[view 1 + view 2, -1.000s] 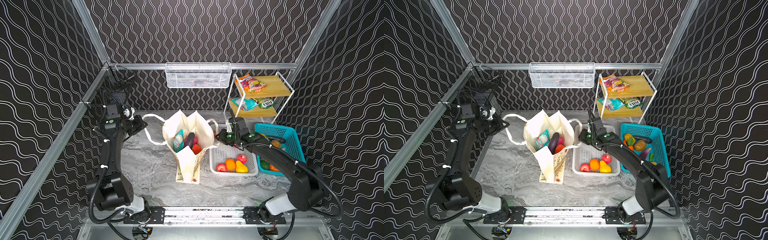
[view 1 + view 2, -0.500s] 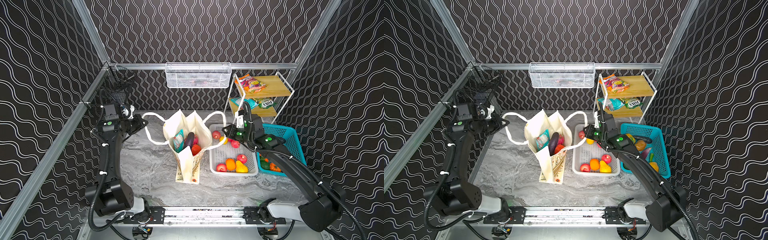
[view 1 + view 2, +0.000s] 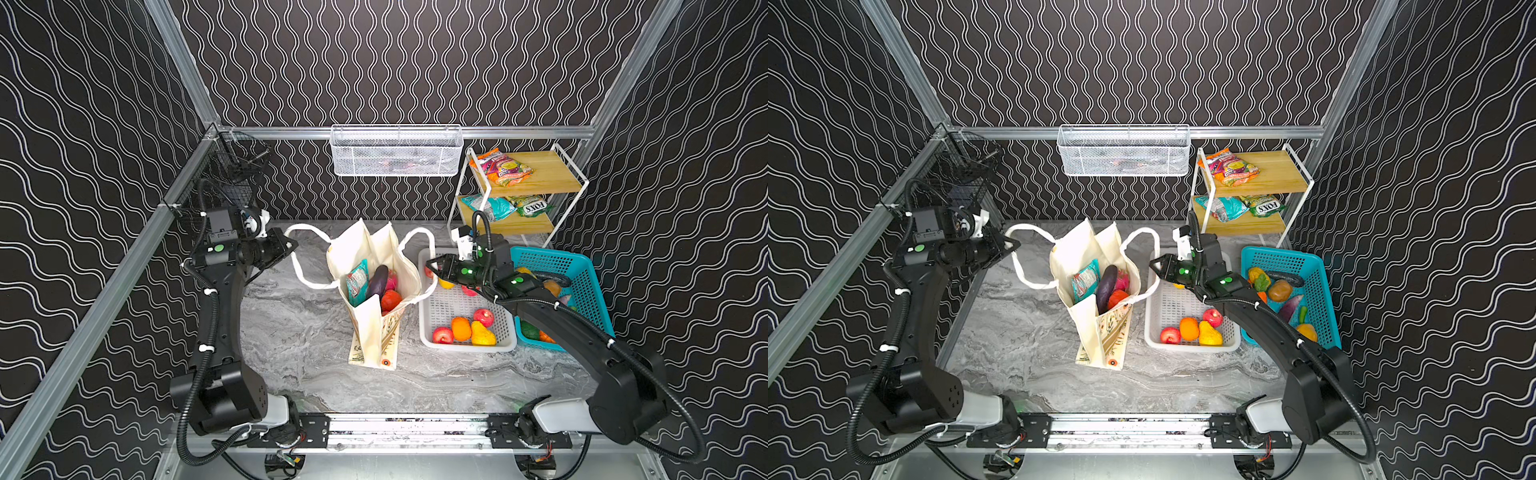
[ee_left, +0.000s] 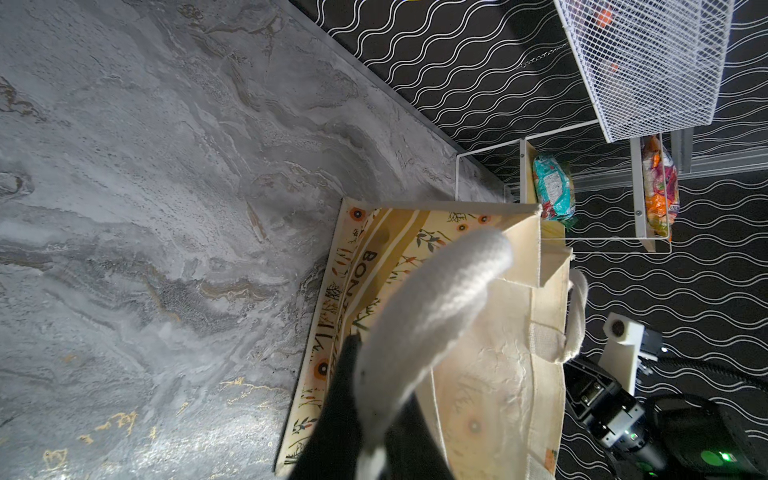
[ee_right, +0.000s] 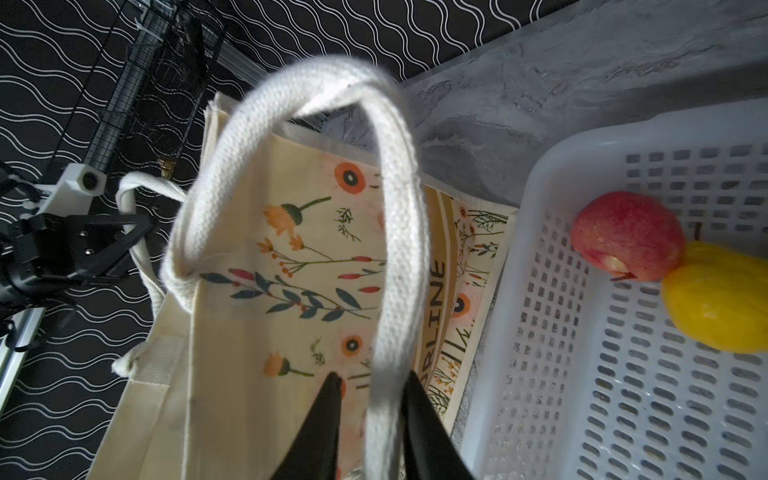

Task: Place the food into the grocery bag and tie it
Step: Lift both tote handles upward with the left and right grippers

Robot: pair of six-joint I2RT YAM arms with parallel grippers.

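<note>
One strap (image 4: 436, 299) sits pinched in my left gripper (image 3: 291, 246); right gripper (image 5: 370, 376) just spread around other strap (image 5: 399, 232), so tying waits.

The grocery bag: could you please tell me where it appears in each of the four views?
Top view: bag at centre, left of the white basket.
Top view: bag just left of centre.
Left wrist: bag beyond the handle, shelf behind.
Right wrist: bag's floral side, beside the white basket.
Shared landmark: the marble table under it.
</note>
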